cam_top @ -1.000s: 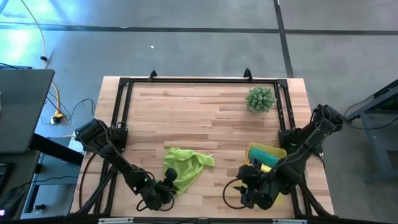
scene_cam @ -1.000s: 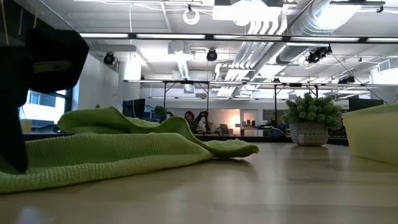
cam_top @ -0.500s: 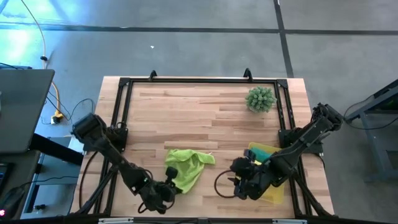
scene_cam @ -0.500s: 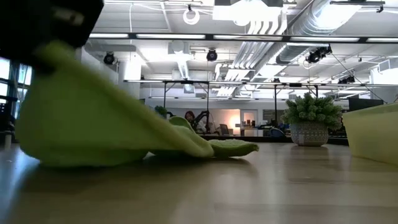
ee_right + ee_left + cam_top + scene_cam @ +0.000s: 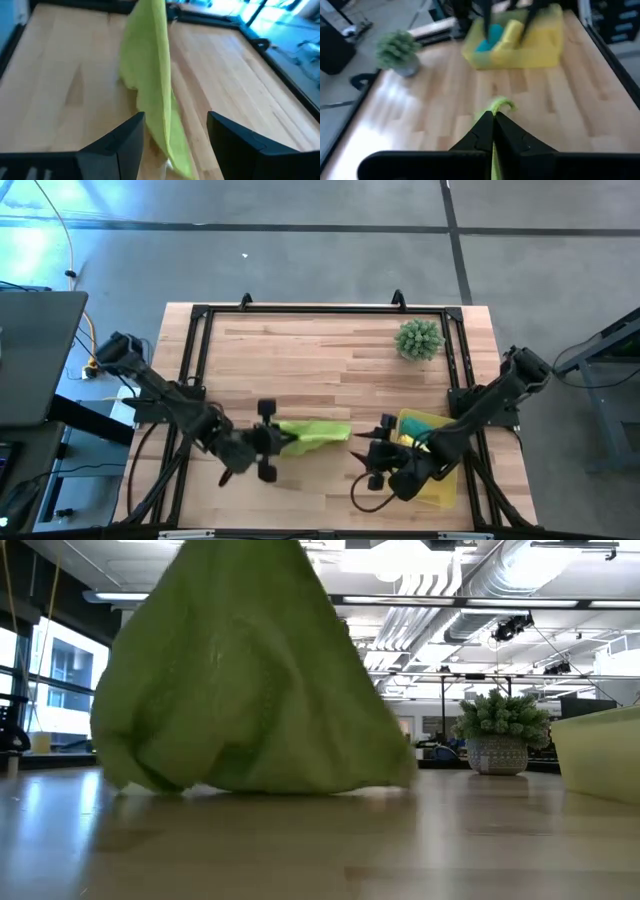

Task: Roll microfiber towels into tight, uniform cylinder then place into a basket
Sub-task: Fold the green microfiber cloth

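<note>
Lime green towel [image 5: 312, 433] pinched in left tool [image 5: 279, 442], right tool [image 5: 372, 457] open beside basket [image 5: 443, 483], plant [image 5: 419, 339] behind.

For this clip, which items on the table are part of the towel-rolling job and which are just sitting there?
Part of the job:
- lime green towel, pinched by the left gripper
- yellow basket
- teal towel and yellow towel, both in the basket
- right gripper, open, beside the green towel

Just there:
- spiky green plant, far right corner

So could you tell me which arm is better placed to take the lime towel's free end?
Right: its open gripper sits beside the towel's free end, while the left gripper is shut on the other end.
</note>
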Controlling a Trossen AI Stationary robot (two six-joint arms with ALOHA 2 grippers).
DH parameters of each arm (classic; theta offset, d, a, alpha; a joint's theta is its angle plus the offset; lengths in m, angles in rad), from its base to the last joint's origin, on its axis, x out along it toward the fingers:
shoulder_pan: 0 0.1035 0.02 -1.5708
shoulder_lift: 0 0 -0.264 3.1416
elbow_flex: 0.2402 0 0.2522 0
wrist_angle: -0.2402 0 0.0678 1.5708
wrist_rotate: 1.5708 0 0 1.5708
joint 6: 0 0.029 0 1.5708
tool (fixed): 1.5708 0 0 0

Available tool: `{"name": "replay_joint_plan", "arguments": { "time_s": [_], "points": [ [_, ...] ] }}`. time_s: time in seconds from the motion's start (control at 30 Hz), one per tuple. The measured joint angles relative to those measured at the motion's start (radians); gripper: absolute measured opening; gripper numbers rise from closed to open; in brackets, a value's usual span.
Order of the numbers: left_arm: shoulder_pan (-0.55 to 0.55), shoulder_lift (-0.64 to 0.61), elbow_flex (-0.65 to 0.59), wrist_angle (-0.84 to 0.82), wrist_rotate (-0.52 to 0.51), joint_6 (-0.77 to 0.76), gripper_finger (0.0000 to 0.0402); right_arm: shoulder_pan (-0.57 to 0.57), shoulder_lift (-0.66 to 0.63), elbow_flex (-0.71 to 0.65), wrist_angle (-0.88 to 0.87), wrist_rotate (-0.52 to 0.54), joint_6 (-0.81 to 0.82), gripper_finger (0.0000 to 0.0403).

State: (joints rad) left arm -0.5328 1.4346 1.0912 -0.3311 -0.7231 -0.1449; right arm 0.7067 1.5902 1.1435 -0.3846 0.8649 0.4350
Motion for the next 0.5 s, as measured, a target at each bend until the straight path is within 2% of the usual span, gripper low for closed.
{"name": "replay_joint_plan", "arguments": {
  "time_s": [0.13, 0.27, 0.37, 0.5],
  "points": [
    [0.049, -0.059, 0.0, -0.025, -0.005, 0.04, 0.0, -0.015, 0.0, -0.184, 0.322, 0.08, -0.041, 0.0203],
    [0.085, -0.095, 0.0, -0.039, -0.004, 0.044, 0.0, -0.039, 0.0, -0.334, 0.597, 0.032, -0.099, 0.0203],
    [0.097, -0.102, 0.0, -0.062, 0.004, 0.042, 0.0, -0.068, 0.0, -0.422, 0.68, -0.028, -0.103, 0.0203],
    [0.102, -0.101, -0.001, -0.077, 0.005, 0.043, 0.0, -0.113, 0.0, -0.495, 0.703, -0.066, -0.084, 0.0203]
  ]
}}
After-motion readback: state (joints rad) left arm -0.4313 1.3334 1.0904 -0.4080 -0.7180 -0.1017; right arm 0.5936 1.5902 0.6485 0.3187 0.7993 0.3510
